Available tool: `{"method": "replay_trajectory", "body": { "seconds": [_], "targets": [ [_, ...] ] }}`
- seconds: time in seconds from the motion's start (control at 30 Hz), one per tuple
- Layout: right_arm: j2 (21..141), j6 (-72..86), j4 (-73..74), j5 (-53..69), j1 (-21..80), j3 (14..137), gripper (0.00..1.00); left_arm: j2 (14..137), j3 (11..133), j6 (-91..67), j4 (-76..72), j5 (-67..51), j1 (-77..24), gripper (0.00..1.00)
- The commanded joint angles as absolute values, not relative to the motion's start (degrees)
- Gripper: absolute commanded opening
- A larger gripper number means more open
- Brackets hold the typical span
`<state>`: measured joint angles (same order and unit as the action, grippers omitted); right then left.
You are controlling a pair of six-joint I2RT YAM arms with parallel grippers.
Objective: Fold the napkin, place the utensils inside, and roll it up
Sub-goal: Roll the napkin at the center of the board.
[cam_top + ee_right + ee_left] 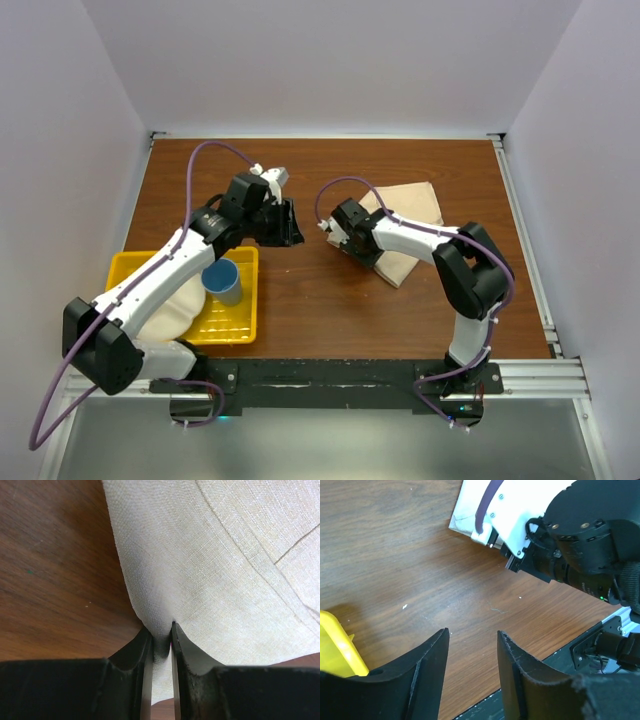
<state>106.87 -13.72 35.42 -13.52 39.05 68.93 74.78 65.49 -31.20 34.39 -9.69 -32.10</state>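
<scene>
Brown wood-grain table between pale walls carries a beige napkin.

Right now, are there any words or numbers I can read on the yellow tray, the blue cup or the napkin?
None: no word, number, brand or sign can be read in any view.
The yellow tray, the blue cup and the napkin are all plain.
Nothing else here carries a readable label.
</scene>
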Motion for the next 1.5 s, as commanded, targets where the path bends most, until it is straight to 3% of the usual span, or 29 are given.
{"method": "replay_trajectory", "body": {
  "seconds": [0.0,0.33,0.7,0.9,1.23,1.47],
  "targets": [
    [107.41,-4.50,34.19,-4.05,39.72,66.54,0.13,75.93,64.25,-33.92,30.77,-13.35,-30.24,0.50],
    [105.20,10.89,27.61,5.18,39.82,63.63,0.12,87.60,60.03,-45.17,19.43,-23.29,-27.16,0.52],
    [105.55,9.59,29.26,5.27,39.99,65.04,0.13,97.99,63.28,-50.18,16.00,-23.82,-26.63,0.52],
    [105.12,8.09,32.60,5.10,40.87,68.19,0.39,95.63,61.26,-49.66,14.68,-22.77,-26.28,0.52],
    [101.87,8.79,36.56,0.36,43.15,70.66,0.50,91.50,60.65,-46.32,18.28,-22.32,-23.56,0.52],
    [104.76,7.73,36.83,-10.19,47.72,71.28,0.52,90.18,59.77,-45.79,19.33,-23.29,-22.41,0.52]
  ]
}}
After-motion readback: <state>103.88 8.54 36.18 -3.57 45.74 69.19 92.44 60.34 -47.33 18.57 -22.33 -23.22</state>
